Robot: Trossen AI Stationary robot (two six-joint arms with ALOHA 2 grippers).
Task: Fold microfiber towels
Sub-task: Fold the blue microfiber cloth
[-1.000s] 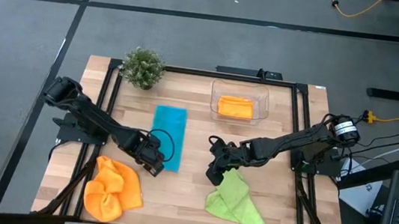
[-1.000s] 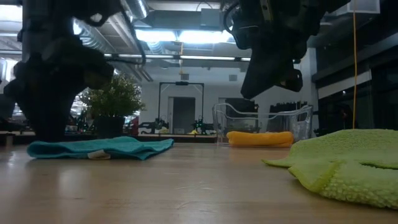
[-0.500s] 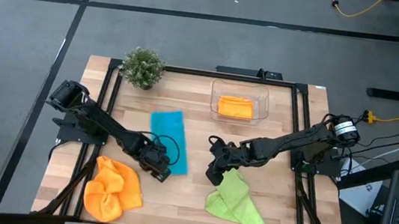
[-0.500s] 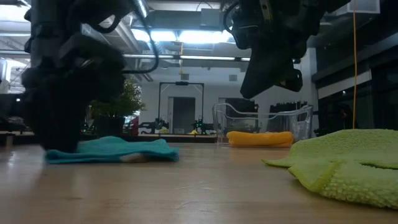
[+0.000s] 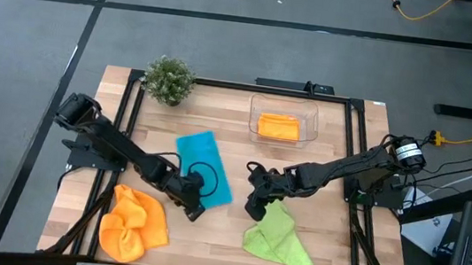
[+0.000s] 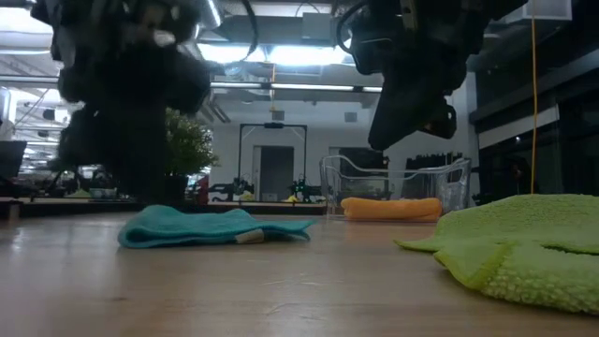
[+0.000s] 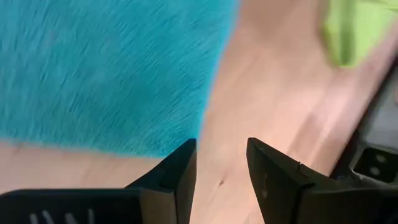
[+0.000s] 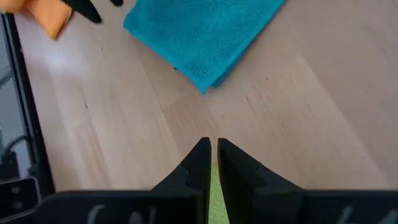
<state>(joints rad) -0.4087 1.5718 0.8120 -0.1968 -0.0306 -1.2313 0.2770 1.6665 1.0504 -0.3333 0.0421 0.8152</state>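
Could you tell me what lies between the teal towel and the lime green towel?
Only bare wood, in the high view: teal towel, lime green towel, right gripper at the green one's edge.

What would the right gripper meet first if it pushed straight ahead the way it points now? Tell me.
Bare table first, then probably the folded teal towel, whose corner lies ahead of the shut right gripper. How high the gripper sits is unclear.

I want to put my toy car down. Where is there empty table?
Bare wood lies between the small green potted plant and the clear plastic tub, and right of that tub. The near middle is crowded: folded teal towel, crumpled orange towel, lime green towel.
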